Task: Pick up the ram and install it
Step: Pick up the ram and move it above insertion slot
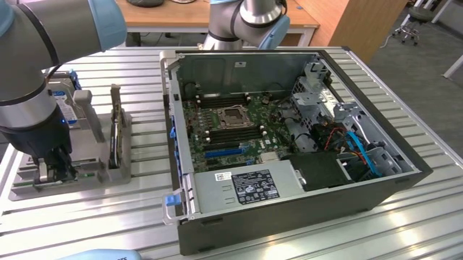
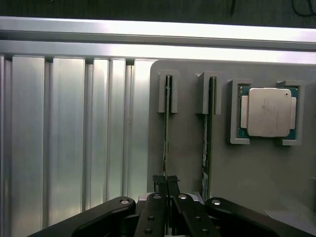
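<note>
The black two-fingered gripper (image 2: 167, 183) is clenched on the long, thin green circuit-board ram stick (image 2: 167, 143), which stands edge-on in a slot of the grey plastic holder tray (image 2: 256, 168).

Setting: robotics lab or test workshop for computer assembly.
Evidence:
- industrial robot arm (image 1: 36, 70) with pale blue joint caps
- ribbed aluminium counter (image 1: 419, 227)
- open desktop computer case (image 1: 289, 216) lying on the counter, motherboard (image 1: 231, 127) exposed
- grey moulded fixture tray (image 1: 119, 173) holding loose computer parts
- wooden desk (image 1: 181, 16) behind
- wheeled stool (image 1: 412, 24) on grey carpet floor (image 1: 426, 70)
</note>
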Available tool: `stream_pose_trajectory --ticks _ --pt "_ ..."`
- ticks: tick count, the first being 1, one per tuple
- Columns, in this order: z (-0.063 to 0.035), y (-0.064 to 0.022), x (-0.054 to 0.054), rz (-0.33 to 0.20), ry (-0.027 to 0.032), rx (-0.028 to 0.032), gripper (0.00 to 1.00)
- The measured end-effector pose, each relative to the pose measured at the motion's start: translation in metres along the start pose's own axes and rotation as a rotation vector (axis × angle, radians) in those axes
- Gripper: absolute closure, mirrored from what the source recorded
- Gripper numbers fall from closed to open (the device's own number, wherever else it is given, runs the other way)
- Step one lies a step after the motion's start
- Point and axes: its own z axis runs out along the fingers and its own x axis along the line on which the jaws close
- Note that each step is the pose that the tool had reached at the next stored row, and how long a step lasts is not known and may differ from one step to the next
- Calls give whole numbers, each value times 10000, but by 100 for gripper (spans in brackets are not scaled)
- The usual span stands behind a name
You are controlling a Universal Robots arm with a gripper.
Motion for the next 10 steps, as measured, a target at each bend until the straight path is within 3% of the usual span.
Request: stream_pose_trajectory --ticks 10 --pt "-120 4 1 0 -10 0 88"
